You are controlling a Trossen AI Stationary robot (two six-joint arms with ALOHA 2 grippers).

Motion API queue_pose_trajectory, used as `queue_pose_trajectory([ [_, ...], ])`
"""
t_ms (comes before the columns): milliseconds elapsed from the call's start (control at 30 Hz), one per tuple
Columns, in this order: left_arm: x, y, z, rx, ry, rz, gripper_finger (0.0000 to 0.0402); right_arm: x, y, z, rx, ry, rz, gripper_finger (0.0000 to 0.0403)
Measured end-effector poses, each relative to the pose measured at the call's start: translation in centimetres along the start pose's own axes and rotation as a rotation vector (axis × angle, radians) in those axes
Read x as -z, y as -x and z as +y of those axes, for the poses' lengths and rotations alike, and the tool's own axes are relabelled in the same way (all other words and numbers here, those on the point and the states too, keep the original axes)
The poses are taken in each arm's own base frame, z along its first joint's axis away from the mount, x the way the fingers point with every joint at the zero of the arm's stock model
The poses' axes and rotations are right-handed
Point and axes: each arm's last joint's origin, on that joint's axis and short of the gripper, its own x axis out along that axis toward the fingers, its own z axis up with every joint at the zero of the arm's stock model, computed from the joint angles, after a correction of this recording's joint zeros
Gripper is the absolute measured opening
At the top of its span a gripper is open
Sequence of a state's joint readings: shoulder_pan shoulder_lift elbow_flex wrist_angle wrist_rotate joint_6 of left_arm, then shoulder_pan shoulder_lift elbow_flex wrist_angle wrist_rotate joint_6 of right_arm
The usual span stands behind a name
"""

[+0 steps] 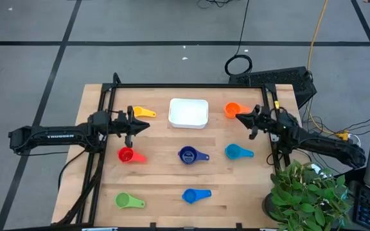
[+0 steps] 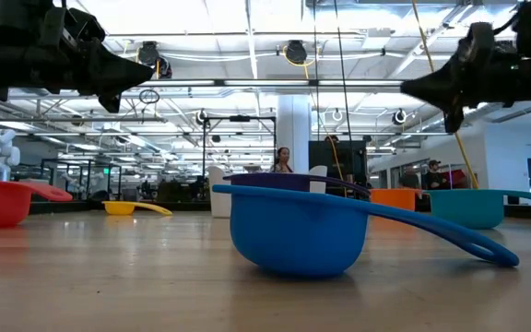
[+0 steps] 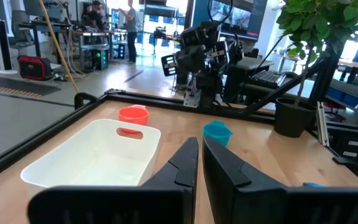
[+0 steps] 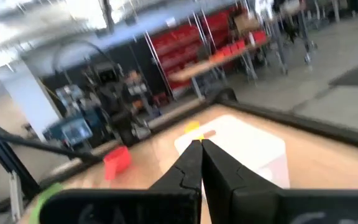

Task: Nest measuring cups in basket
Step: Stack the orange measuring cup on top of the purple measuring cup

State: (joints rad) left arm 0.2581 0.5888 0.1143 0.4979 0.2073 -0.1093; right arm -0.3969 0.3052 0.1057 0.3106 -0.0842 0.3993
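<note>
- The basket (image 1: 188,113) was placed centrally, empty, so it could be reached from both sides.
- The cups were spread around it: yellow cup (image 1: 143,112), orange cup (image 1: 232,110).
- The left gripper (image 1: 144,124) and the right gripper (image 1: 241,117) were held above the table, fingers together, nothing clamped.

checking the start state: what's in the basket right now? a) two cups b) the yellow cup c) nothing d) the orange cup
c: the basket is bare white inside in the high view, with the orange cup and yellow cup on the table to either side.
</note>
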Motion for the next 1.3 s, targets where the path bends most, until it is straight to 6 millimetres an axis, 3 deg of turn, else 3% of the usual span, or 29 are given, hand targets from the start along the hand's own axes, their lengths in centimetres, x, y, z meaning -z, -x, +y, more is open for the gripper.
queue_pose_trajectory([
  [300, 0.0, 0.0, 0.0, 0.0, 0.0, 0.0, 0.0028, -5.2, -2.0, 2.2, -0.001, 0.252, 0.178, 0.0021],
  [433, 0.0, 0.0, 0.0, 0.0, 0.0, 0.0, 0.0028, -7.3, -1.9, 2.7, 0.113, 0.347, 0.28, 0.0069],
  [567, 0.0, 0.0, 0.0, 0.0, 0.0, 0.0, 0.0028, -8.8, -1.7, 2.8, 0.295, 0.364, 0.439, 0.0131],
  [667, 0.0, 0.0, 0.0, 0.0, 0.0, 0.0, 0.0028, -9.4, -2.2, 2.8, 0.335, 0.356, 0.541, 0.0169],
  [933, 0.0, 0.0, 0.0, 0.0, 0.0, 0.0, 0.0028, -8.7, -4.1, 1.2, 0.437, 0.346, 0.878, 0.0215],
  [1300, 0.0, 0.0, 0.0, 0.0, 0.0, 0.0, 0.0028, -7.2, -5.3, -2.8, 0.506, 0.247, 1.102, 0.0237],
])
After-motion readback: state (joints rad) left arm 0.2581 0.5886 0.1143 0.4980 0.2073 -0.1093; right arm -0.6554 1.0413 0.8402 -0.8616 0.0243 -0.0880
